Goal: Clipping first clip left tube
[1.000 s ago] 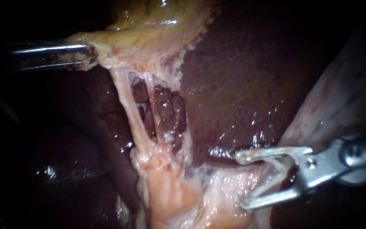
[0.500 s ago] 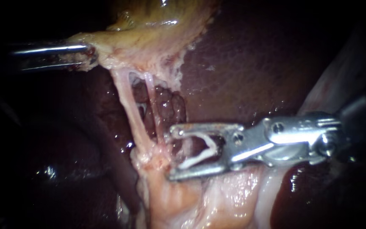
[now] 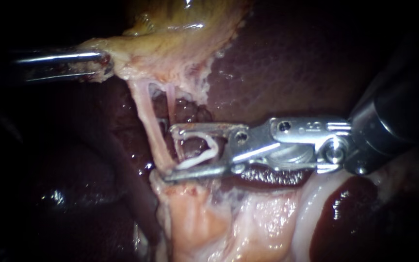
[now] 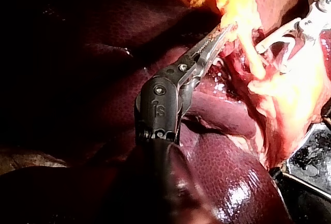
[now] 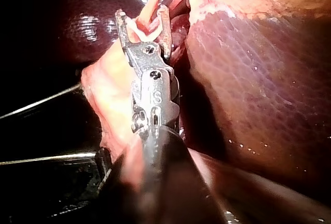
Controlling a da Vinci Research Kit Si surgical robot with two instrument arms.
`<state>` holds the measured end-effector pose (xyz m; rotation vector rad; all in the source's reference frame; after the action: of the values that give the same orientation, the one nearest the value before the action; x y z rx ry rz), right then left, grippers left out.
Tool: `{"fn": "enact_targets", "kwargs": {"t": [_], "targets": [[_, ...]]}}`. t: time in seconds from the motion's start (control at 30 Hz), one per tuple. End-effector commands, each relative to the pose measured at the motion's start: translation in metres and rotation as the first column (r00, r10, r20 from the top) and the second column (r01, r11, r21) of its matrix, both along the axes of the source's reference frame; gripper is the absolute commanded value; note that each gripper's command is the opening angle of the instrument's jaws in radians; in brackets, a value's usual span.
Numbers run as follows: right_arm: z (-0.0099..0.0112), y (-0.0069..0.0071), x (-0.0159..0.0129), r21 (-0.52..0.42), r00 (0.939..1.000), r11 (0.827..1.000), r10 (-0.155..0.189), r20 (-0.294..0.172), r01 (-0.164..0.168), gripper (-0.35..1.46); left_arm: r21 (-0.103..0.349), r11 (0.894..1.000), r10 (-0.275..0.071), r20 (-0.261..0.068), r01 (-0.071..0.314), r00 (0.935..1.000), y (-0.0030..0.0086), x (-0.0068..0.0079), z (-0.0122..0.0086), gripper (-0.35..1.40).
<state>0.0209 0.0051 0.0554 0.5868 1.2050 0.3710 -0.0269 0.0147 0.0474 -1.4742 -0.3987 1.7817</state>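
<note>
The left tube [image 3: 147, 121] runs taut from the gallbladder [image 3: 170, 39] above it to the pale tissue [image 3: 190, 213] at its foot. Within the last second the right instrument [image 3: 168, 151] has advanced across the liver [image 3: 287, 73] from well apart, and its tips now reach the tube. The lower tip lies against the tube's foot; the upper tip stops just short of the tube. The jaws stand wide apart with an unclosed clip [image 3: 200, 159] seated between them, touching both. The tube is not yet inside the clip's mouth, so the step appears to need further advance before closing. A thinner second tube [image 3: 170, 97] runs just beside the left tube on the instrument's side and passes behind the upper jaw. This is no obstruction: it lies outside the clip's mouth. Above the left tube and to its far side, the left instrument [image 3: 104, 64] is clamped on the gallbladder's edge, keeping the tube stretched.
</note>
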Motion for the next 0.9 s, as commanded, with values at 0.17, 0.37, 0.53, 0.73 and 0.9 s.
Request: {"fn": "enact_targets", "kwargs": {"t": [0.17, 0.37, 0.53, 0.73, 0.9], "targets": [[0.0016, -0.0005, 0.0005, 0.014, 1.0, 1.0, -0.006, 0.0, 0.006, 0.5, 0.0, 1.0, -0.001, -0.001, 0.001, 1.0, -0.0001, 0.0, -0.0002, -0.35], [0.0024, -0.0009, 0.0013, 0.019, 0.9999, 1.0, -0.015, -0.005, 0.015, 0.5, 0.0, 1.0, -0.001, -0.001, 0.001, 1.0, -0.0001, -0.0001, -0.0003, -0.35], [0.0027, -0.0011, 0.0017, 0.025, 0.9998, 0.999, -0.02, -0.007, 0.02, 0.5, 0.0, 1.0, -0.001, -0.001, 0.001, 1.0, -0.0001, -0.0001, -0.0003, -0.35], [0.0033, -0.0016, 0.0024, 0.023, 0.9996, 0.999, -0.027, -0.011, 0.027, 0.5, 0.0, 1.0, -0.002, -0.001, 0.002, 1.0, -0.0001, -0.0002, -0.0003, -0.35], [0.0037, -0.0018, 0.0028, 0.028, 0.9995, 0.999, -0.03, -0.011, 0.03, 0.5, 0.0, 1.0, -0.004, -0.004, 0.004, 1.0, -0.0001, -0.0002, -0.0003, -0.35]]}}
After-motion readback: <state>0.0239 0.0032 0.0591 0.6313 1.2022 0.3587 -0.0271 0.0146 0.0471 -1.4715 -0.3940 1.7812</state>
